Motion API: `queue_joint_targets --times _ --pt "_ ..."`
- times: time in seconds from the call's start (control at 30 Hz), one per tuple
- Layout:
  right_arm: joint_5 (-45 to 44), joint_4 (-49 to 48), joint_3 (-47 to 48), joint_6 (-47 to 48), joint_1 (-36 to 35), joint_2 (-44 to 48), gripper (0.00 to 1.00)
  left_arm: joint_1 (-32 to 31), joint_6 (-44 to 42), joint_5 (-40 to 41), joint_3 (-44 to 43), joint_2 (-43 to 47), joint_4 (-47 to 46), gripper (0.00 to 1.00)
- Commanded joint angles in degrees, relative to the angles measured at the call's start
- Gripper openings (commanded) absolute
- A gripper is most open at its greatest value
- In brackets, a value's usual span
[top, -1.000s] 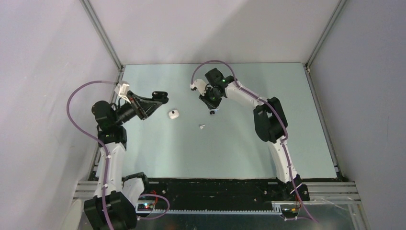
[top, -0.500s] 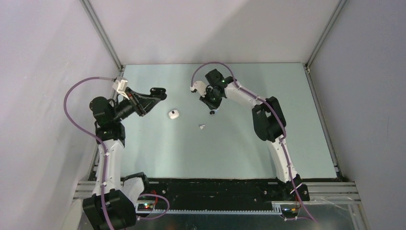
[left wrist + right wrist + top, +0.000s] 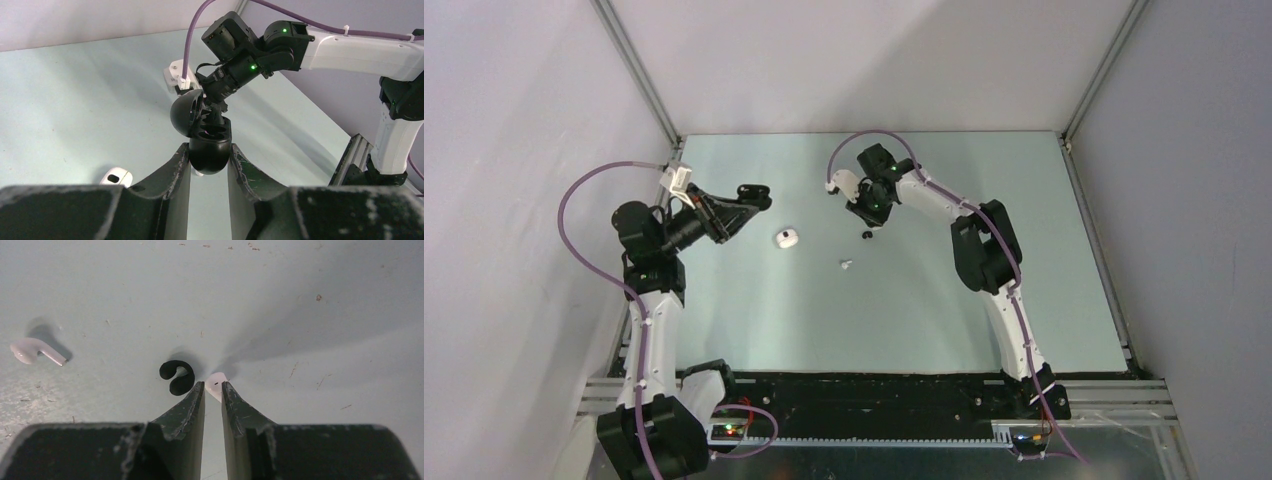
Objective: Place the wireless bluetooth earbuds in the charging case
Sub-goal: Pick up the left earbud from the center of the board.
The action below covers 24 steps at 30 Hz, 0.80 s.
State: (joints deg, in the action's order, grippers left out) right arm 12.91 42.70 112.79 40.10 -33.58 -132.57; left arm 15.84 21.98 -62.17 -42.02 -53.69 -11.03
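Note:
My left gripper (image 3: 209, 155) is shut on a black oval case (image 3: 210, 145), held above the table with its lid open and two sockets showing. The white charging case (image 3: 786, 238) lies closed on the table just right of that gripper (image 3: 759, 195), and it shows at the lower left of the left wrist view (image 3: 115, 177). My right gripper (image 3: 213, 385) is part open over one white earbud (image 3: 216, 381), not yet gripping it, close to the table. A second white earbud (image 3: 35, 351) lies loose on the table (image 3: 846, 265), in front of and left of the right gripper (image 3: 867, 225).
A small curled black bit (image 3: 176, 376) lies on the table right beside the left fingertip of the right gripper. Pale walls and metal frame posts (image 3: 639, 75) enclose the pale green table (image 3: 984, 330) on three sides. A purple cable loops over each arm.
The left arm's wrist swung slightly back and left with the black case, then held still. The right gripper barely shifted, staying over the earbud.

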Motion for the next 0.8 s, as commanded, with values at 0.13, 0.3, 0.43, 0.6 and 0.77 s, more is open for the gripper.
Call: queue_joint_targets --times 0.13,0.3,0.43,0.6,0.77 --pt "2.12 -0.36 0.06 1.55 0.03 0.05 0.22 0.56 -1.69 0.36 -2.97 1.16 0.99 0.0" --pt "3.8 -0.27 -0.32 1.57 -0.1 0.53 0.23 0.53 -1.78 0.6 -2.97 1.22 1.52 0.0" --pt "4.53 -0.11 -1.04 1.8 -0.23 0.97 0.23 0.51 -1.85 0.94 -2.78 1.14 1.54 0.0" --pt "4.44 0.18 -1.71 2.11 -0.44 0.93 0.23 0.55 -1.81 1.34 -2.52 1.13 1.52 0.0" --pt "4.2 0.28 -2.06 2.56 -0.61 0.9 0.23 0.51 -1.84 1.44 -2.39 1.22 1.52 0.0"
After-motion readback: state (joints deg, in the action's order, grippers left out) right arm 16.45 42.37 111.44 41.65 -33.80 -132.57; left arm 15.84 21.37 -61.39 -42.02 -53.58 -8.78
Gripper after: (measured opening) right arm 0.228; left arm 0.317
